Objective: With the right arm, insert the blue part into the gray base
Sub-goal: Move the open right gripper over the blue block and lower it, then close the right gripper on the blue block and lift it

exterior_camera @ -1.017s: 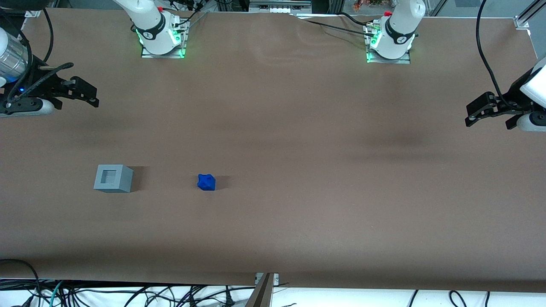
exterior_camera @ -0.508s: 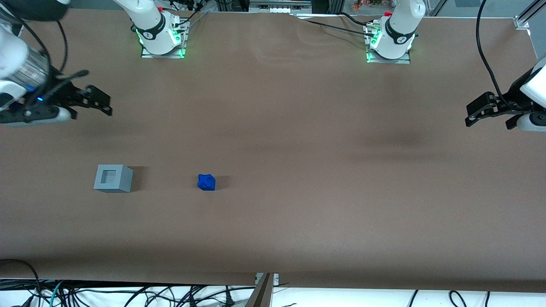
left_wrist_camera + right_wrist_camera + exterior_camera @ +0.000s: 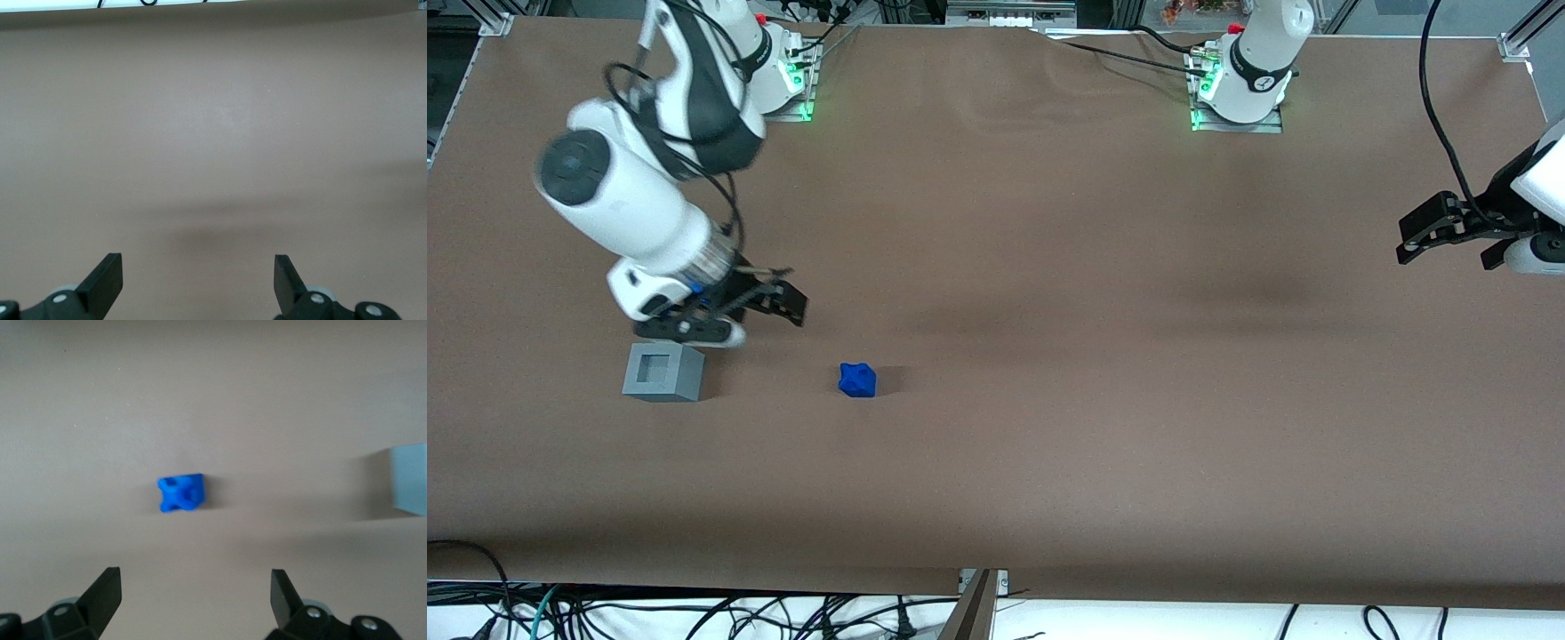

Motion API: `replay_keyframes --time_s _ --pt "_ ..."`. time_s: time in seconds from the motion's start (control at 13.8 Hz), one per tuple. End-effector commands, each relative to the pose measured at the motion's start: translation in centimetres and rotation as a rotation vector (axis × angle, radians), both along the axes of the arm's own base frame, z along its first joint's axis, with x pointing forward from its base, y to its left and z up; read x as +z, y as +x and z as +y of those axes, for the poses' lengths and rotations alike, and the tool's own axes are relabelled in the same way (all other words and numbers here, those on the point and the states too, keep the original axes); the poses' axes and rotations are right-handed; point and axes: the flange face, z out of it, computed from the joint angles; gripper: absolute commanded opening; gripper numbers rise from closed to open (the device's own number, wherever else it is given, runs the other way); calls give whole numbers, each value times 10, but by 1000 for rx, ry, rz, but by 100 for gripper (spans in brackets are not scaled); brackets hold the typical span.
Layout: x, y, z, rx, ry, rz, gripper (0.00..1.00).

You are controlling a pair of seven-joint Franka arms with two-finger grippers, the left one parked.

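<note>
Knobbly part (image 3: 857,380) lies mid-frame on the matte counter (image 3: 1049,444) — gripper (image 3: 783,305) above it, fingers wide — beside the square-recessed base (image 3: 663,372).

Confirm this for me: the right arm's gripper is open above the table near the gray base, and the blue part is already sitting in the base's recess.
Not quite. The blue part is not in the recess; the front view shows it lying on the table, apart from the gray base, toward the parked arm's end. The rest holds: the gripper is open above the table near the base.
</note>
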Motion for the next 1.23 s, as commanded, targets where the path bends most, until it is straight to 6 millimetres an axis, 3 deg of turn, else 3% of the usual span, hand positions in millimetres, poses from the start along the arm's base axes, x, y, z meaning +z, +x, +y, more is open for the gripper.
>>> replay_keyframes --time_s 0.0,0.22,0.44,0.51,0.87,1.16 --pt "-35 41 36 -48 21 9 99" --pt "-79 64 59 -37 29 -9 99" --pt "-128 62 76 -17 23 -41 99" --pt "-137 62 73 -11 15 -41 99" --pt "-145 65 53 23 -37 -24 99" --pt "-163 52 58 23 -52 14 99"
